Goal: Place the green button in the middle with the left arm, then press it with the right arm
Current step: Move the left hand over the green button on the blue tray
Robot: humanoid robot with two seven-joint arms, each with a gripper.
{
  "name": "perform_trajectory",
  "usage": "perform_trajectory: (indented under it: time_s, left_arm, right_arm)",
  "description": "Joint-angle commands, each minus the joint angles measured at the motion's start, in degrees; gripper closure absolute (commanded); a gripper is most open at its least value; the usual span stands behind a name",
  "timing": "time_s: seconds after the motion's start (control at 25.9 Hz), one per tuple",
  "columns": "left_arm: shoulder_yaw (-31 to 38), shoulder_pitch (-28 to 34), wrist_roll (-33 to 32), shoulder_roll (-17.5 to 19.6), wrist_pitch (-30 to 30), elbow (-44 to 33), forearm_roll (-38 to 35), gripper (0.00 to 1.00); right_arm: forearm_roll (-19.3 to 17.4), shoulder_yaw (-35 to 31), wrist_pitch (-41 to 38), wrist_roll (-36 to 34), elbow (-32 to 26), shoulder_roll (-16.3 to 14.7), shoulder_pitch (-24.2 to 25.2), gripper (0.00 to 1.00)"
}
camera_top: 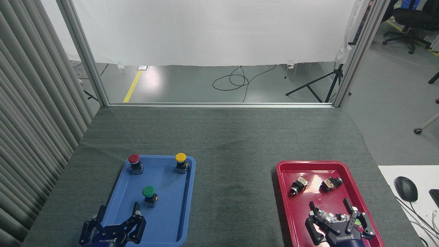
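Observation:
The green button (pixel 149 195) stands upright in the blue tray (pixel 178 219), near its middle. My left gripper (pixel 118 210) hovers at the tray's near left corner, open, its fingertips just short of and left of the button. The middle (pixel 235 164) of the dark grey fabric table lies bare between the two trays. My right gripper (pixel 331 205) is open over the near end of the red tray (pixel 284 192), nothing between its fingers.
A red button (pixel 134 162) and a yellow button (pixel 181 162) stand at the blue tray's far end. Two small black switches (pixel 298 186) (pixel 331 183) lie at the red tray's far end, with more parts under my right gripper. A white desk with a mouse (pixel 405 188) is at right.

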Motion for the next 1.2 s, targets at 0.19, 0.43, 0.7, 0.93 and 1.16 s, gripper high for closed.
perform_trajectory:
  time_s: [0.19,0.43,0.7,0.93,1.16]
  left_arm:
    - [-1.83,-0.30,0.30,0.38,-0.04,-0.19,0.28,0.00]
    - [-1.75,-1.17,0.91,2.49,-7.25,0.16,0.54,0.00]
    - [-1.83,-2.49,0.91,3.01,-8.30,2.19,0.80,0.00]
    - [-1.39,-2.32,0.56,4.42,-8.39,2.27,1.24,0.00]
    - [-1.31,-2.23,1.00,4.42,-8.39,2.54,1.24,0.00]
  right_arm:
    - [-2.16,0.29,0.03,0.17,0.19,0.22,-0.09,0.01]
    - [-2.16,-0.24,-0.50,0.00,0.28,0.40,-0.17,0.01]
    - [-2.60,0.73,0.91,-0.09,-0.69,1.10,0.18,0.01]
    - [-5.24,-0.06,0.29,0.17,-0.60,1.81,-0.26,0.01]
    - [-2.96,0.55,1.00,0.17,-0.60,2.42,-0.09,0.01]
